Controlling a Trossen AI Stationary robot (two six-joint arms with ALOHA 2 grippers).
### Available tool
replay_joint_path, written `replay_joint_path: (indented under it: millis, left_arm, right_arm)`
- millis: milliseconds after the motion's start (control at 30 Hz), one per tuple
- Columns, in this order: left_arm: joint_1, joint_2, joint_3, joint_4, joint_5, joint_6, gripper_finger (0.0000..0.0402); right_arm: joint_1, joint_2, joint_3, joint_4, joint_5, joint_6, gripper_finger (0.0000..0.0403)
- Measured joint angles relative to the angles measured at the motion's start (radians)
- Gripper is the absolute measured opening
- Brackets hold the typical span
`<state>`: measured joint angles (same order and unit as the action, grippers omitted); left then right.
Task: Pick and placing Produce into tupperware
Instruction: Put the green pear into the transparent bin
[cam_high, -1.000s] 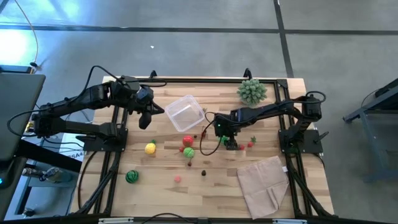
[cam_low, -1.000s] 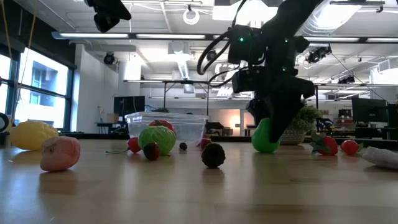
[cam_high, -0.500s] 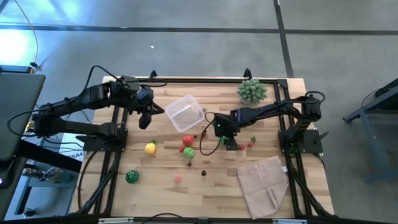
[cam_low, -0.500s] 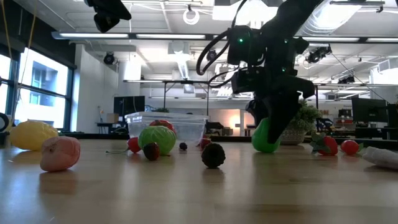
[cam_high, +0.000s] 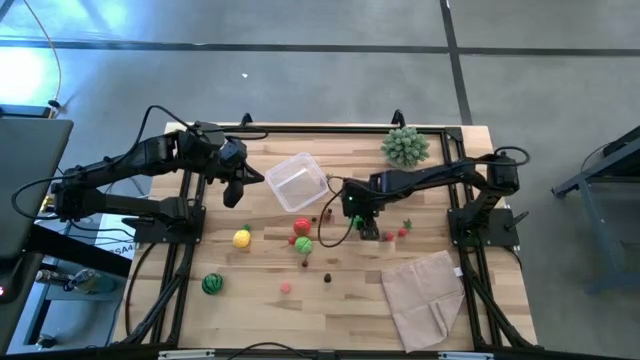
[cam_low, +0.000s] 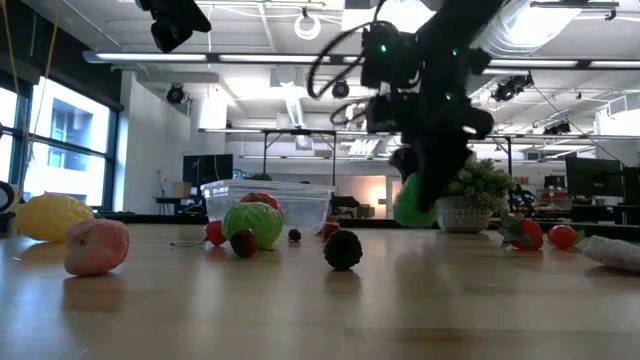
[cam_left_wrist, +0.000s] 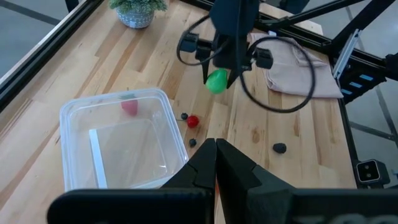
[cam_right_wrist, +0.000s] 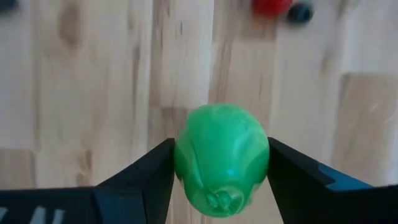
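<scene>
The right gripper (cam_right_wrist: 221, 163) has its dark fingers clamped on a smooth, glossy green round fruit (cam_right_wrist: 222, 158), held clear above the wooden plank desk (cam_high: 350, 290), near the clear rounded-corner tupperware (cam_high: 295, 181). The left gripper (cam_high: 236, 192) hangs beside the tub, fingers together.

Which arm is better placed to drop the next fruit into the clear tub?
Right: its gripper already clamps the round green toy fruit above the table, beside the clear plastic tub. The left gripper is shut, empty.
</scene>
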<state>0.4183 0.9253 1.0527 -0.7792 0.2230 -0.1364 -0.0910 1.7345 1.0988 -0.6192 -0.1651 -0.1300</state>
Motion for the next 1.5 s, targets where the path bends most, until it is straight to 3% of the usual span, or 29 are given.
replay_joint_path:
  millis: [200,400,600,1000,1500]
  left_arm:
    - [0.000,0.000,0.000,0.000,0.000,0.000,0.0001]
    - [0.000,0.000,0.000,0.000,0.000,0.000,0.0001]
    - [0.000,0.000,0.000,0.000,0.000,0.000,0.0001]
    - [0.000,0.000,0.000,0.000,0.000,0.000,0.0001]
    - [0.000,0.000,0.000,0.000,0.000,0.000,0.0001]
  right_arm:
    - [-0.005,-0.031,0.184,-0.022,0.008,0.001,0.0207]
    - [-0.055,-0.031,0.447,0.006,0.086,-0.004,0.0207]
    - [-0.134,0.040,0.624,0.009,0.101,-0.002,0.0206]
    - [-0.205,0.309,0.677,0.011,-0.027,0.045,0.0206]
    - [-0.174,0.471,0.678,0.009,0.000,-0.031,0.0206]
